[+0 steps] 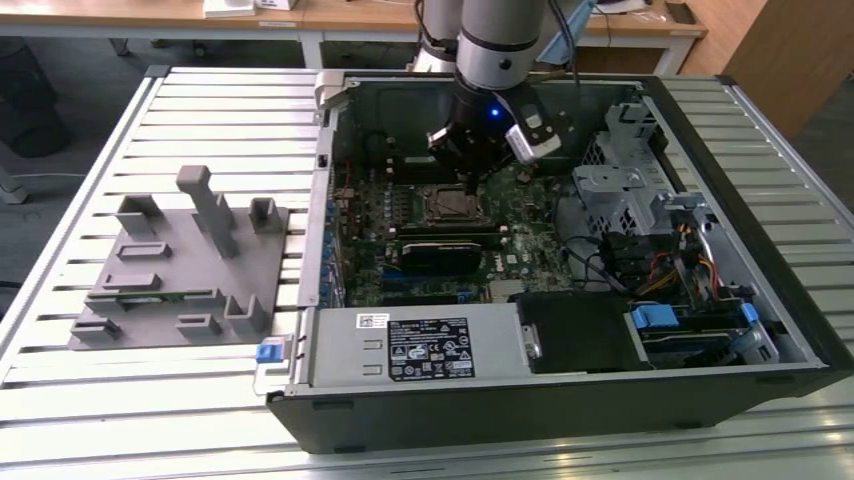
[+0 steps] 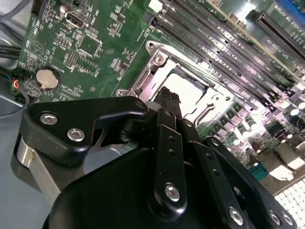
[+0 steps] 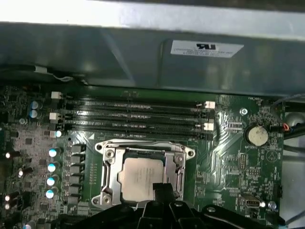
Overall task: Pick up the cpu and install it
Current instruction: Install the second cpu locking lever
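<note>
The cpu lay flat inside the socket. The gripper hung just above the cpu's edge, jaws clenched, grasping nothing.

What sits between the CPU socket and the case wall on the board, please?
In the first wrist view, four long memory slots lie between the socket, with the cpu in it, and the wall.

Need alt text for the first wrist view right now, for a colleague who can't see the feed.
The cpu lies in its metal socket frame on the green motherboard, with the black gripper directly over its near edge. Empty memory slots run beyond the socket, beside a coin cell battery.
</note>
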Robot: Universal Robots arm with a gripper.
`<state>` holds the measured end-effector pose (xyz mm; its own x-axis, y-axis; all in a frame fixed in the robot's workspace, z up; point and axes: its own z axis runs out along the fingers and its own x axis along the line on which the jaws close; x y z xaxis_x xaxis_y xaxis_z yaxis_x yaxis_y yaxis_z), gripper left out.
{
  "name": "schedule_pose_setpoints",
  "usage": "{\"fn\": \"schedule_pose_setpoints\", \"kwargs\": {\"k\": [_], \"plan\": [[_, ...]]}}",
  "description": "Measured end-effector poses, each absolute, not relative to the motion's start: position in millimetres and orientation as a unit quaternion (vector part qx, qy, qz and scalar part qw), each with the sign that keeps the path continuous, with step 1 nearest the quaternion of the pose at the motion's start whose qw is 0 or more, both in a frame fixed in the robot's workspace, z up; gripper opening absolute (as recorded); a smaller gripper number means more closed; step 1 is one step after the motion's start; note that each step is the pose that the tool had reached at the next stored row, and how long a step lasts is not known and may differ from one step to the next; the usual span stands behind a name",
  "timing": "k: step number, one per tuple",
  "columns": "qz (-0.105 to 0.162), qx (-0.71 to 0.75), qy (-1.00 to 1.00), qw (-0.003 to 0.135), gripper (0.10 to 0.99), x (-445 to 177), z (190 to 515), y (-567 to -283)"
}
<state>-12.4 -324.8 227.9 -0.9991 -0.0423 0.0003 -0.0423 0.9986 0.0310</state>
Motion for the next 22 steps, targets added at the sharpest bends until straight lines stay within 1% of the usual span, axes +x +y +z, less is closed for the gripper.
{"fn": "schedule_pose_setpoints", "kwargs": {"k": [8, 14, 18, 22], "plan": [[-0.016, 0.021, -1.0, 0.001, 0.106, -12.4, 239.8, -327.9], [-0.018, 0.021, -1.0, 0.001, 0.106, -12.3, 239.9, -341.5], [-0.018, 0.021, -1.0, 0.004, 0.106, -12.4, 239.9, -350.4], [-0.02, 0.021, -1.0, 0.006, 0.106, -21.7, 239.9, -353.0]]}}
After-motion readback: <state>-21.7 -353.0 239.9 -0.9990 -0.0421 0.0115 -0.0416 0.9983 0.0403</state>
